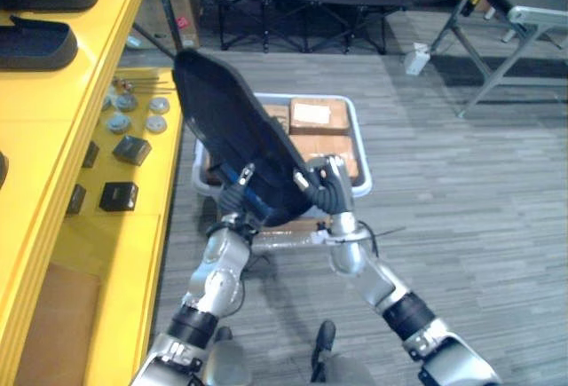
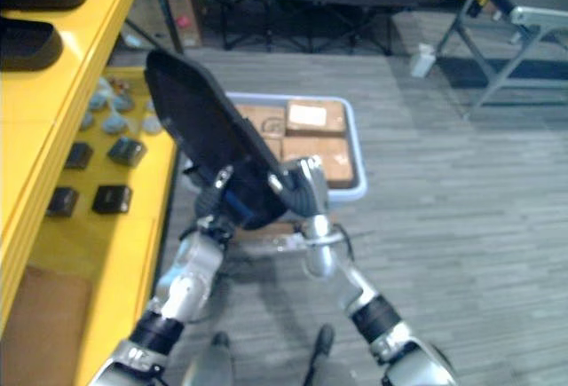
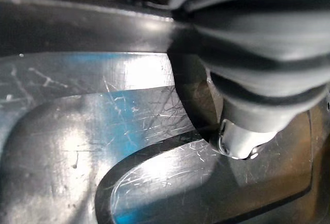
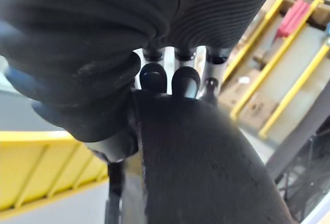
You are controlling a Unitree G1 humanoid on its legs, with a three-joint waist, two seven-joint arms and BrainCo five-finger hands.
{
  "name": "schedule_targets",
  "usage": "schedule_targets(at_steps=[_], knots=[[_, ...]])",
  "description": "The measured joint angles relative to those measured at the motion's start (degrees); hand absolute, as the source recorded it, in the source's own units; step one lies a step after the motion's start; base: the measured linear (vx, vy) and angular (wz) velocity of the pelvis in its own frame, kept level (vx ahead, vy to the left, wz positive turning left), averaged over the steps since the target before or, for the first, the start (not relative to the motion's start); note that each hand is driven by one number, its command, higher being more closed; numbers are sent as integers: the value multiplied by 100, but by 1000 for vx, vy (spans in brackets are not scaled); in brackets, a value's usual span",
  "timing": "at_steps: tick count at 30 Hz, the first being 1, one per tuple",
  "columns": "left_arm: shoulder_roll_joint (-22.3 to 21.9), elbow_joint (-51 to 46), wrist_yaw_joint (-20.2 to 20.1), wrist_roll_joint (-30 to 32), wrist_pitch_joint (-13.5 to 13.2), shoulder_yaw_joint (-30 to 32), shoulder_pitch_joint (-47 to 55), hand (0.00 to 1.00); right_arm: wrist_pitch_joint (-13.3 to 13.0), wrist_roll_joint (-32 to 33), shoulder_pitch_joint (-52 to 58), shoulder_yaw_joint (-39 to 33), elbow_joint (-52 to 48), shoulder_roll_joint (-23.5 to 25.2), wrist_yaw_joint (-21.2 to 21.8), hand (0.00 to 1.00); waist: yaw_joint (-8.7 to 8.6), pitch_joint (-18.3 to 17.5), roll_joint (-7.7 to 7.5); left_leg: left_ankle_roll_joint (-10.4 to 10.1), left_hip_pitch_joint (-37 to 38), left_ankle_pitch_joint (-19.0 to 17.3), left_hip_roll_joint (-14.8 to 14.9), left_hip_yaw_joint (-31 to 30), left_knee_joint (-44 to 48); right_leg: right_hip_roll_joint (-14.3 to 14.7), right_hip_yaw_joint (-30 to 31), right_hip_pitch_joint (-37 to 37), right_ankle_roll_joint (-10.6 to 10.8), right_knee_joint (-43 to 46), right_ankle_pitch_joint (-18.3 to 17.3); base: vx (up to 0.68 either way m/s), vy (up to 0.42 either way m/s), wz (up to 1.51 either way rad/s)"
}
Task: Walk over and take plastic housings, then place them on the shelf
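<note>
Plainly, the step in hand is passing the black plastic housing [image 1: 235, 115] from the right hand to the left, beside the yellow shelf [image 1: 53, 129] that runs down the left of the frame. The housing is held up at frame centre, tilted with its top leaning toward the upper left, above a pale bin [image 1: 359, 137] of cardboard boxes [image 1: 311, 115] on the floor. The right hand [image 1: 327, 186] grips its lower right edge, fingers [image 4: 184, 82] curled over the rim. The left hand [image 1: 232, 198] presses on the lower left edge; how it grips I cannot tell. To do this well, I judge the left hand should hold firmly while the right lets go, then I should turn the body left, level the housing, and set it beside the other housings [image 1: 35, 42] at upper left without knocking them.
</note>
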Motion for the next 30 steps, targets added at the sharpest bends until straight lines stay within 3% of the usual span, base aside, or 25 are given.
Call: schedule_targets(at_steps=[4, 8, 11, 14, 21, 24, 27, 30], knots=[[-2, -376, 362, 1368, -117, -7, 168, 100, -177, 814, 272, 49, -1, -2, 144, 0, -20, -3, -4, -1, 15, 2, 5, 1, -1, 0, 3, 14, -3, -3, 3, 0, 0, 0], [-60, -992, 857, 2914, -129, 68, 377, 100, -428, 1834, 540, -144, -197, 43, 760, 0, -40, -5, 0, -1, 115, 2, 5, 29, -32, 3, 7, 89, -15, -3, -3, 0, 0, 0], [-234, -1206, 989, 3513, -135, 237, 524, 100, -562, 2257, 638, -402, -812, 51, 1117, 0, -38, -26, 17, -4, 194, 4, 6, 89, -92, 2, 39, 101, -22, -3, -11, -19, 10, -7], [-513, -1192, 1341, 4115, -133, 503, 814, 100, -917, 2912, 591, -1070, -1443, 172, 1140, 0, -54, -260, 123, -4, 219, 4, 13, 120, -108, 9, 60, 94, -23, -2, -14, -6, 12, -5], [-568, -1190, 2046, 4967, -132, 1115, 1096, 100, -1011, 4402, 830, -2095, -1993, 149, 2035, 0, -94, -449, 230, -24, 470, 47, 26, 292, -301, 18, 197, 148, -21, -3, -17, -17, 8, -11], [-569, -1194, 2131, 5027, -140, 1201, 1141, 100, -964, 4973, 1130, -2290, -2043, 148, 2448, 0, -98, -474, 224, -34, 594, 80, 25, 311, -422, 16, 194, 217, -12, -6, -123, -24, -1, -1], [-581, -1206, 2227, 5188, -217, 1294, 1229, 100, -946, 5209, 1406, -2538, -2046, 156, 2619, 0, -126, -549, 236, -46, 597, 96, 26, 324, -484, 19, 194, 188, -11, -15, -135, 0, 0, 0], [-688, -1345, 2283, 5187, -368, 1569, 1335, 100, -756, 5320, 1776, -2886, -2057, 176, 2675, 0, -197, -617, 241, -51, 598, 123, 29, 368, -550, 26, 227, 124, -24, -4, -126, 30, 8, -7]])
